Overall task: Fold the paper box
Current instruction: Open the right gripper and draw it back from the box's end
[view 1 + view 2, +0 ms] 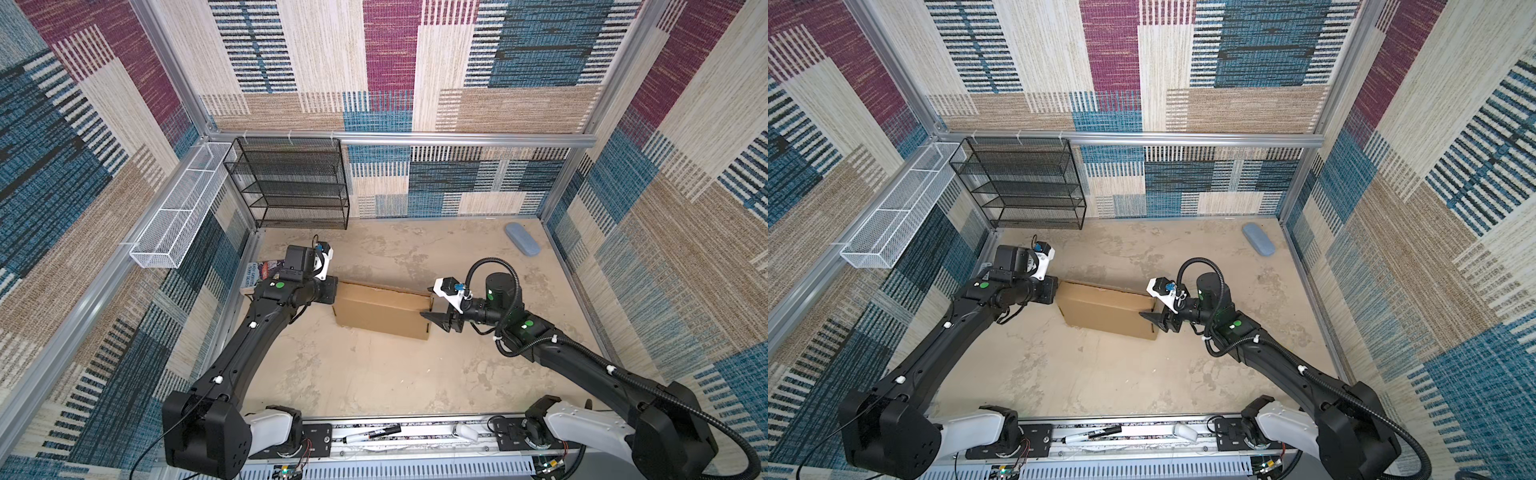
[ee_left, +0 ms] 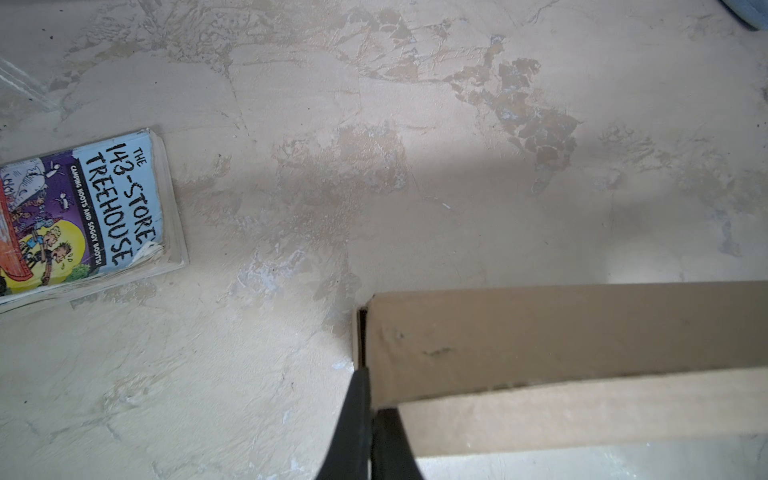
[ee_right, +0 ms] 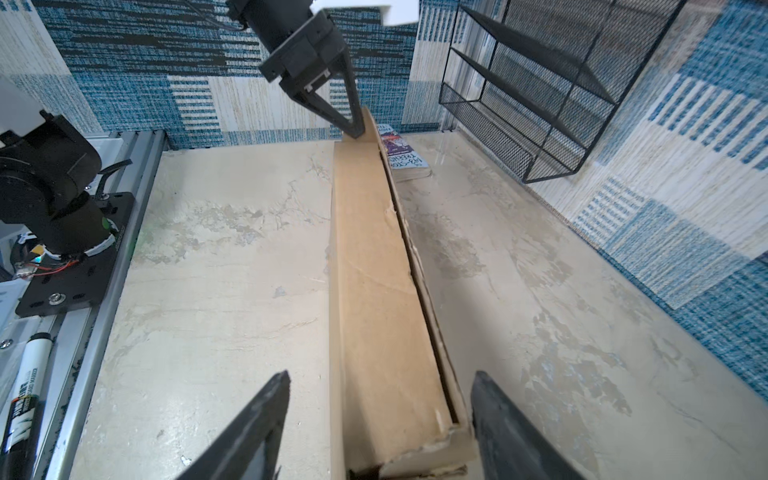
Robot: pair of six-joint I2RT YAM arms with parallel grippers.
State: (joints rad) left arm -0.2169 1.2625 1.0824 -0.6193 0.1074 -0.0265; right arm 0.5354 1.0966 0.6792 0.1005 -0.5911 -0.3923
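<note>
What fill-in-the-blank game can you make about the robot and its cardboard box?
1. The paper box is made of plain brown ____.
2. The right gripper has its jaws ____, with one finger on each side of the box's end.
3. The left gripper, at the box's other end, has its jaws ____.
4. The book on the table has a title ending in the word ____.

Missing words: cardboard; open; shut; TREEHOUSE.
</note>
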